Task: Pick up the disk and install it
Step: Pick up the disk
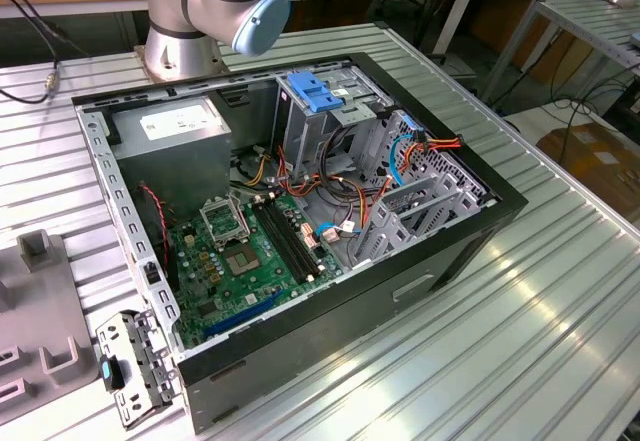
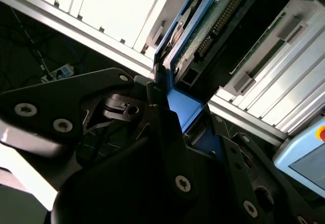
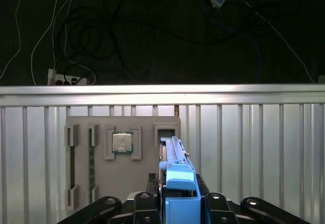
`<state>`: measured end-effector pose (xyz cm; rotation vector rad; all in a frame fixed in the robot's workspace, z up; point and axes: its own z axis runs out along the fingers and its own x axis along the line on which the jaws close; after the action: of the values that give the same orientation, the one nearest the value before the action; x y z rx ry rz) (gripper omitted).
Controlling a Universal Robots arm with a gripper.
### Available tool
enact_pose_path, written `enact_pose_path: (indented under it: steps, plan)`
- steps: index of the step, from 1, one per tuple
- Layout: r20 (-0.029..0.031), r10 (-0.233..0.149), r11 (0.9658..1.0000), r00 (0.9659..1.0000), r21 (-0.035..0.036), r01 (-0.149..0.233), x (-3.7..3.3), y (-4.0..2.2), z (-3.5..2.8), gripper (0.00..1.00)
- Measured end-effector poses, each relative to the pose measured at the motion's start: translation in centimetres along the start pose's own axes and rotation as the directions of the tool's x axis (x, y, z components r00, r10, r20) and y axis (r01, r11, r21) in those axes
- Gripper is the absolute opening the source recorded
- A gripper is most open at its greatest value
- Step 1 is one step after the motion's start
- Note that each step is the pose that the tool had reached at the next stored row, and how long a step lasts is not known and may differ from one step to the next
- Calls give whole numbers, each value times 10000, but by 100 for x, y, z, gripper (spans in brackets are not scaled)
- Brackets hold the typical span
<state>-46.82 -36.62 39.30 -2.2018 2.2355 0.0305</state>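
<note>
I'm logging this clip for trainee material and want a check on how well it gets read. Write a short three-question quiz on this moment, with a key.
1. True or false: the gripper is shut on the disk, which it holds edge-on.
2. In the first wrist view, which part sits in the grey tray? A) a fan B) a processor chip C) a screwdriver
3. Fill in: in the exterior view, the computer case lies ____ (open/closed), and the green motherboard can be seen inside.
Key: 1 true; 2 B; 3 open.
</note>
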Motion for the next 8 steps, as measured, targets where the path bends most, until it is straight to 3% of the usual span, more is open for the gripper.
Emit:
enact_pose_path:
  steps: [8]
  plan:
    - [0, 0, 10000, 10000, -2, 0, -1, 1, -55, 37]
